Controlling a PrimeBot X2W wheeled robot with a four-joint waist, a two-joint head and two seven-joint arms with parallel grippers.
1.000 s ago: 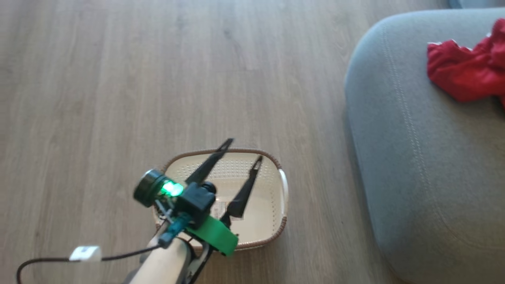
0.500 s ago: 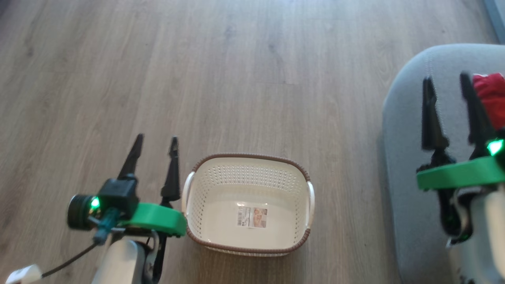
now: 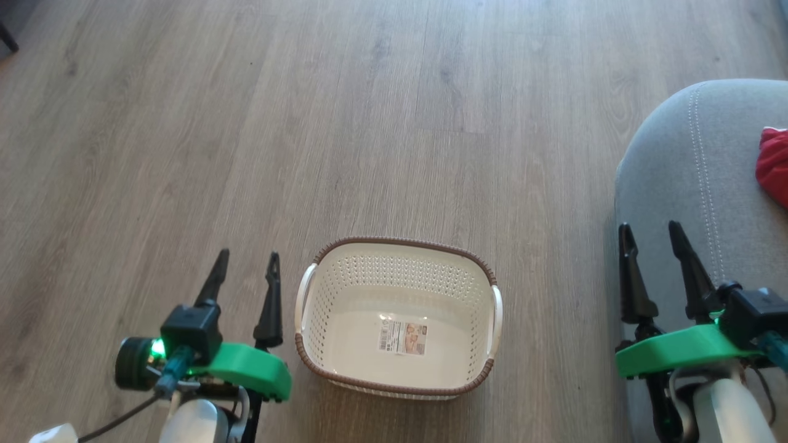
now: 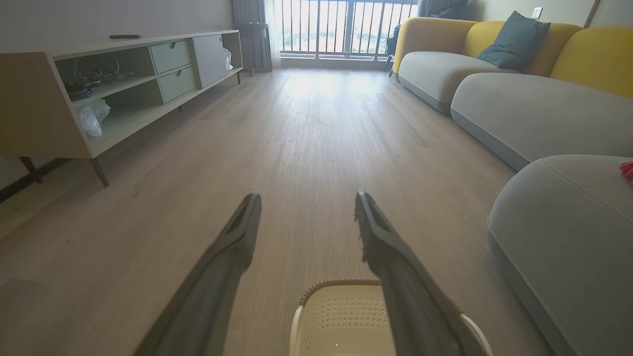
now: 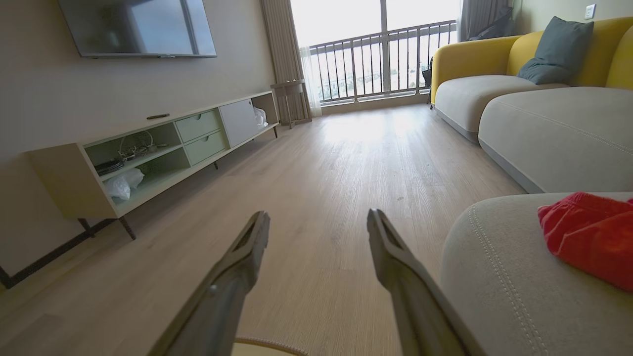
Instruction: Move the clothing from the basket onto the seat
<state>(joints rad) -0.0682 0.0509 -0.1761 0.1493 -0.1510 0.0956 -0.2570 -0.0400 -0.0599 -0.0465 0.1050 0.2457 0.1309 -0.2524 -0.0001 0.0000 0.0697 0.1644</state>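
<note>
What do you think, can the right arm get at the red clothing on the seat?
Probably yes: the right gripper hangs open and empty over the edge of the seat, and the clothing lies uncovered on top with nothing between them.

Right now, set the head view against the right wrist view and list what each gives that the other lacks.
Head view: the inside of the basket, bare but for its paper label, and the open left gripper. Right wrist view: a wall television, a low cabinet, a yellow sofa back. Both: the open right gripper, the seat, red clothing lying on it.
</note>
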